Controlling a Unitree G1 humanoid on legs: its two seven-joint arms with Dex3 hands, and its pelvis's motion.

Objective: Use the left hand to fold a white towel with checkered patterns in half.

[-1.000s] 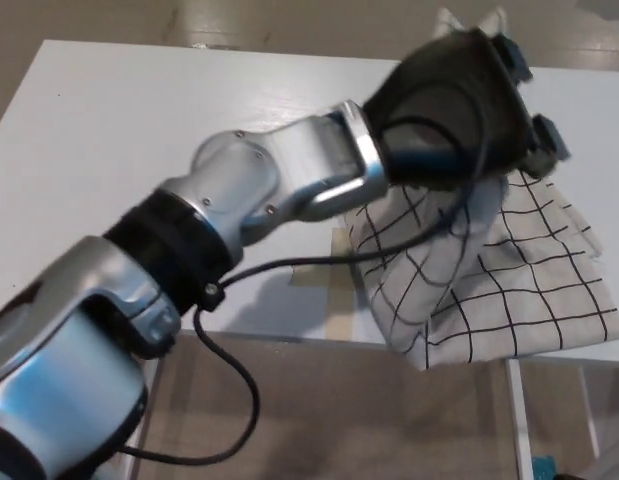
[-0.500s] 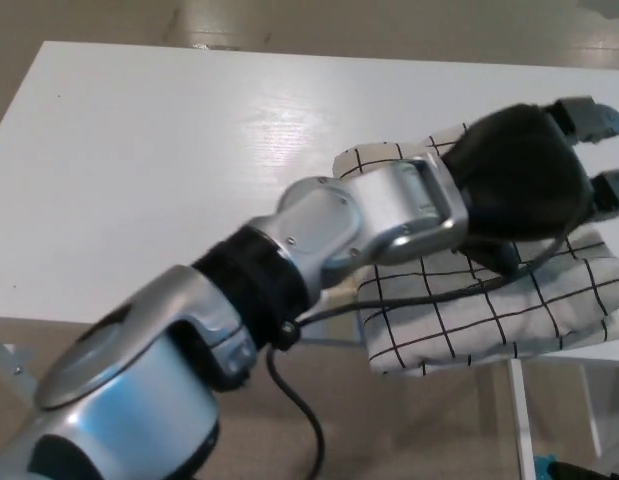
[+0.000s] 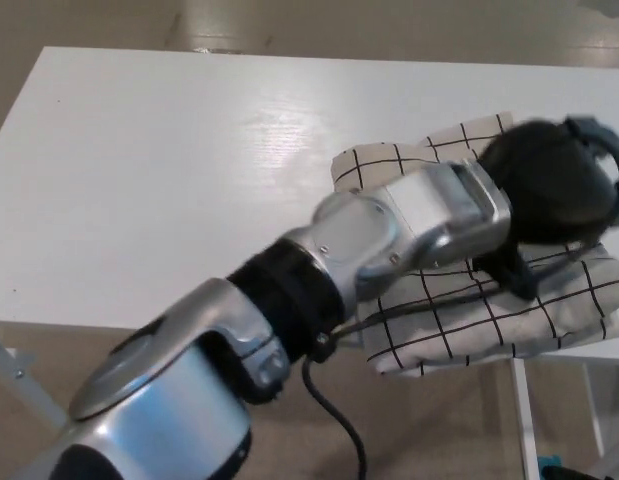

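From the left my left arm runs across the white counter point(image 3: 139, 180) to the checkered towel point(image 3: 469, 320), which lies doubled over at the counter's near right edge, one corner hanging past it. My left hand point(image 3: 549, 190) hovers over the towel's far side. I cannot tell whether its fingers are apart or together; the hand's back hides them. I'd judge the fold made, so I would press flat along the towel, then lift straight up without dragging the top layer. I count one towel, one hand, one counter.
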